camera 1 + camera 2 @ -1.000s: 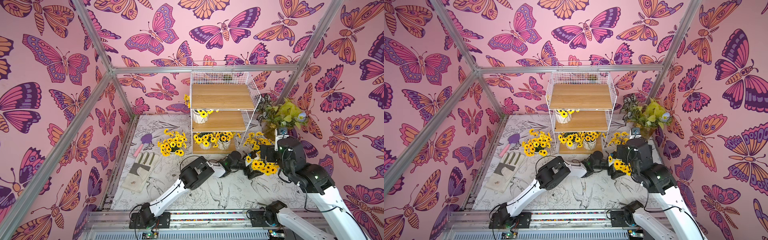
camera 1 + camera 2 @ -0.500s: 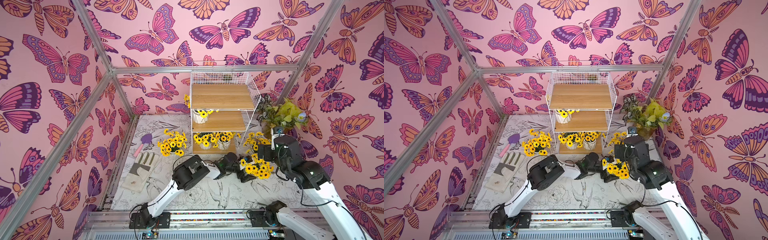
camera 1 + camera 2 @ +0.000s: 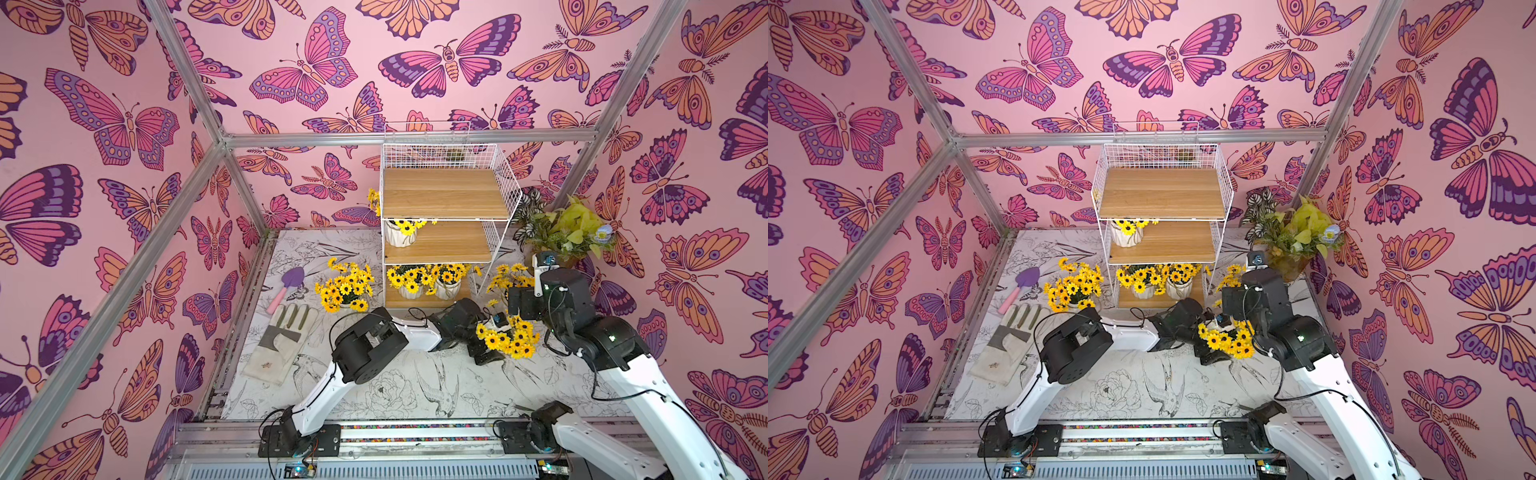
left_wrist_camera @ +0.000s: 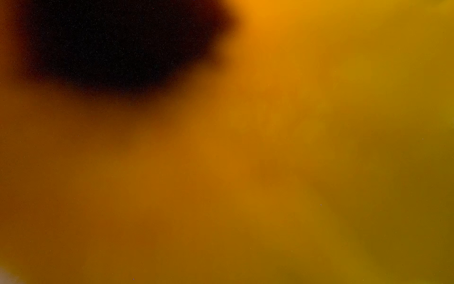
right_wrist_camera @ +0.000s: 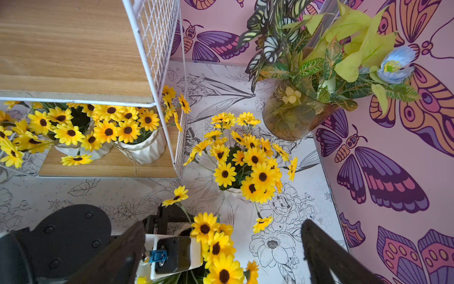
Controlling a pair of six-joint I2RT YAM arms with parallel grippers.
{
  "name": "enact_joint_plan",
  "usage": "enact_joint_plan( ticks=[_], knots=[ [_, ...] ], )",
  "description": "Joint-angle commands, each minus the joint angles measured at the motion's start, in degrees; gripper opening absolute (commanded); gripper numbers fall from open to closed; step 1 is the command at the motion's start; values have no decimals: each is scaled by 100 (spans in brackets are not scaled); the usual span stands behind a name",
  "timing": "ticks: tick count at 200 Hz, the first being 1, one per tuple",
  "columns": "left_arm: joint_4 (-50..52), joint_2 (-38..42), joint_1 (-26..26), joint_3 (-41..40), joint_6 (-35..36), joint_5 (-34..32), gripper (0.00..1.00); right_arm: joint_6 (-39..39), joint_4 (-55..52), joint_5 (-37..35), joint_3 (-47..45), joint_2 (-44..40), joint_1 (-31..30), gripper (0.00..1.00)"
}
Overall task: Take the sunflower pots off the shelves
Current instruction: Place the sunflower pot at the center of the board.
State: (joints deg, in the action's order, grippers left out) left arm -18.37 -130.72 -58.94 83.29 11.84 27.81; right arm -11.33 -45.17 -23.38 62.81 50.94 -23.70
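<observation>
Three pots are down: the left pot (image 3: 345, 289), the right pot (image 3: 508, 277) and the near pot (image 3: 510, 343). The left gripper (image 3: 493, 338) sits at the near pot. Flowers hide its fingers, so I cannot tell whether it is open or closed. The right gripper (image 5: 221, 225) is open. The shelves (image 3: 444, 193) hold three more: the middle pot (image 3: 400, 237) and the bottom pots (image 3: 428, 277).

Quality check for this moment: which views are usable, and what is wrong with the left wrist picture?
Left wrist: total blur, only orange-yellow haze with a dark blob, nothing identifiable; likely petals against the lens. Right wrist: sharp on the shelves and sunflower pots, the right gripper's fingers dark and soft. Both top views: even light, soft shadows, no glare.
</observation>
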Motion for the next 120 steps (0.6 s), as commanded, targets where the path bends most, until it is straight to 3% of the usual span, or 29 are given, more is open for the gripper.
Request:
enact_joint_plan(
  ticks=[1, 83, 120],
  knots=[
    [833, 174, -3, -142, 244, -103, 100, 66, 120, 123, 22, 118, 29, 99],
    [1413, 682, 1, -676, 337, -519, 100, 91, 383, 221, -84, 181, 31, 99],
    [2068, 806, 81, -369, 342, -607, 100, 115, 410, 223, -119, 180, 32, 99]
  ],
)
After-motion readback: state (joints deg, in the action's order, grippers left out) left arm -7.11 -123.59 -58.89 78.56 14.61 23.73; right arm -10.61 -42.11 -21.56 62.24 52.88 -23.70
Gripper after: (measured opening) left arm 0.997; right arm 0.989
